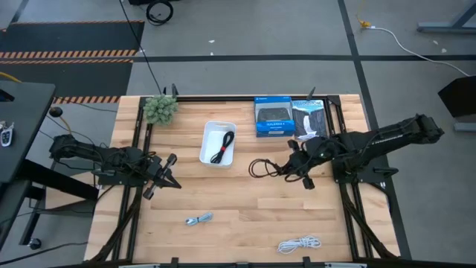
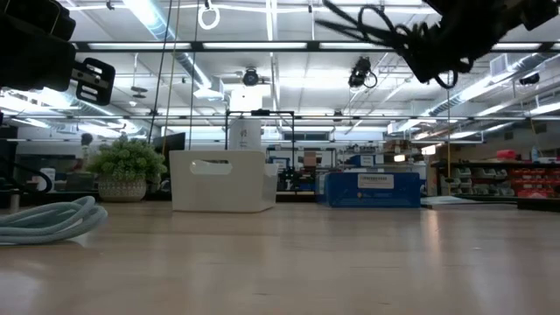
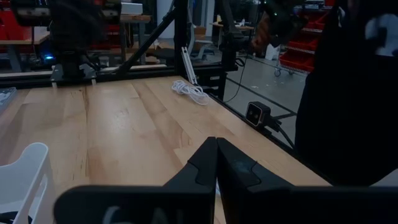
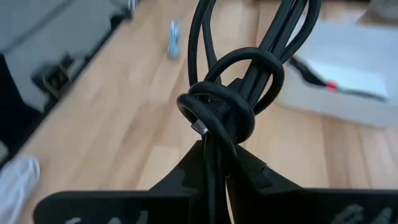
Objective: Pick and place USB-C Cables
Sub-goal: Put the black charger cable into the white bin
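Cable's up: your right tool [image 1: 296, 170] pinches the black cable [image 1: 262, 168] mid-frame, lifted to clear the bin [image 1: 218, 143]; left tool [image 1: 165, 177] sits closed.

bystanders on the wooden table [image 1: 245, 208]

a white rectangular bin [image 1: 209, 134] is set near the table's middle, toward its far edge. a small green potted plant [image 1: 160, 109] is placed to the left of the bin, at the far corner. a blue boxed item [image 1: 272, 116] is seen to the bin's right, with a dark packaged item [image 1: 309, 117] just beside the box.
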You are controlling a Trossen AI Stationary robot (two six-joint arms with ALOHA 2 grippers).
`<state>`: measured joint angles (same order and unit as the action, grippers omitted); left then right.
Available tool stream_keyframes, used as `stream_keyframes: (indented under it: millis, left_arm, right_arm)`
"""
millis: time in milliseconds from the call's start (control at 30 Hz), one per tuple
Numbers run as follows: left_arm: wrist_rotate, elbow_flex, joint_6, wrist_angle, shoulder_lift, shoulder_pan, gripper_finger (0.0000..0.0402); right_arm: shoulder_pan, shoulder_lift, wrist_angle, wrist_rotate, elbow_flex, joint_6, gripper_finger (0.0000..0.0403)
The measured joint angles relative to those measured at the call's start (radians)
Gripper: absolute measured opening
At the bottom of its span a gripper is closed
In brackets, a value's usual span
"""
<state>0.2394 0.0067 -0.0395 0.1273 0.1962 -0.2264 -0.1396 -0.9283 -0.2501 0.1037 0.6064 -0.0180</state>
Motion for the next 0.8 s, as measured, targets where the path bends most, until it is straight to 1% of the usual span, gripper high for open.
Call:
stream_keyframes:
  millis: [267, 500, 800]
  left_arm:
    - [0.0, 0.0, 0.0, 0.0, 0.0, 0.0, 0.0011]
    - [0.0, 0.0, 0.0, 0.0, 0.0, 0.0, 0.0011]
    - [0.0, 0.0, 0.0, 0.001, 0.0, 0.0, 0.0011]
  right_arm:
    - [0.039, 0.063, 0.121, 0.003, 0.0, 0.069, 0.0044]
    - [0.069, 0.106, 0.208, 0.002, 0.0, 0.079, 0.0045]
    - [0.124, 0.146, 0.407, -0.016, 0.0, 0.111, 0.0046]
